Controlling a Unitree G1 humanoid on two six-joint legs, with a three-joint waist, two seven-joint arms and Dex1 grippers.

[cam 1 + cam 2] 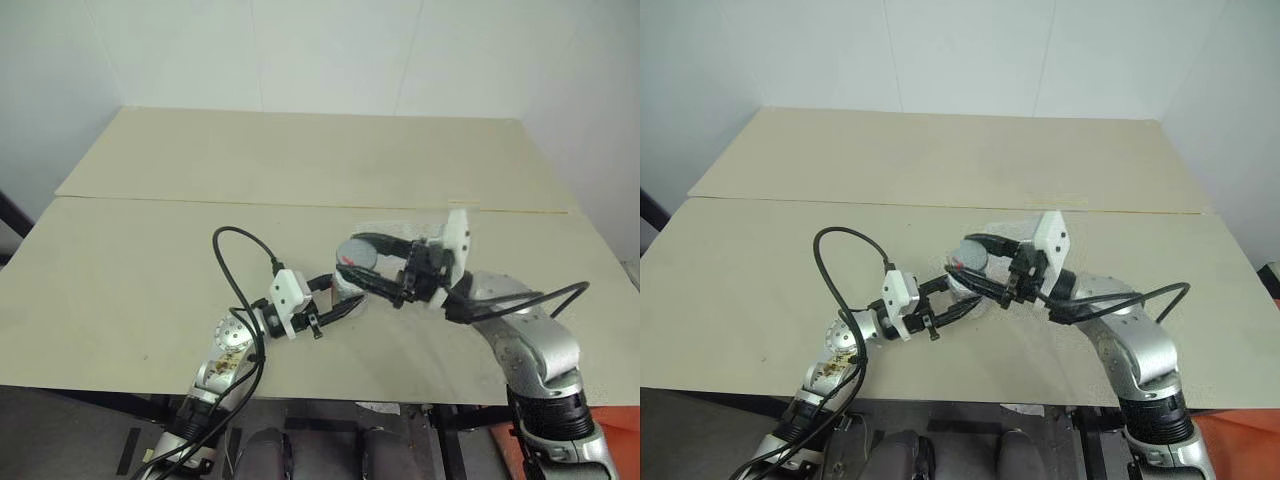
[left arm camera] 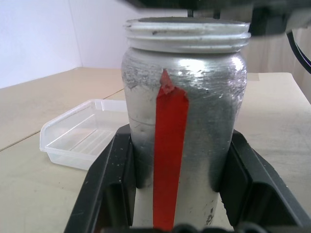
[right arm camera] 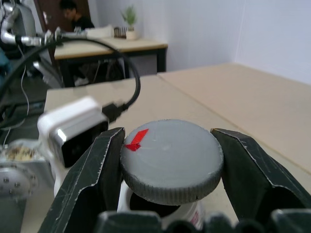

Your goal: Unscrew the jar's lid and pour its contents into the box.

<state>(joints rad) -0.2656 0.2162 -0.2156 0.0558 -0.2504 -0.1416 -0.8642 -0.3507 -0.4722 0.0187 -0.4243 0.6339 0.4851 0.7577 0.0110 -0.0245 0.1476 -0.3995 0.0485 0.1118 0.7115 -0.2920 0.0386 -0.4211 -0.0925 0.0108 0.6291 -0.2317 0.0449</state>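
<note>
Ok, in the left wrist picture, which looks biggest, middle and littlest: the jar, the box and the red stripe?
Largest to smallest as they look:
1. The jar, held close to the camera, so nearness makes it look bigger.
2. The box, farther off on the table.
3. The red stripe down the jar's wall.

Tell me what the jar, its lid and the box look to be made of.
Jar: shiny silver wall, probably metal or foil wrap, judging by glints and scuffs; red strip looks like tape. Lid: matte grey, ribbed edge, likely plastic. Box: clear, glossy, thin plastic; the table shows through its walls.
</note>
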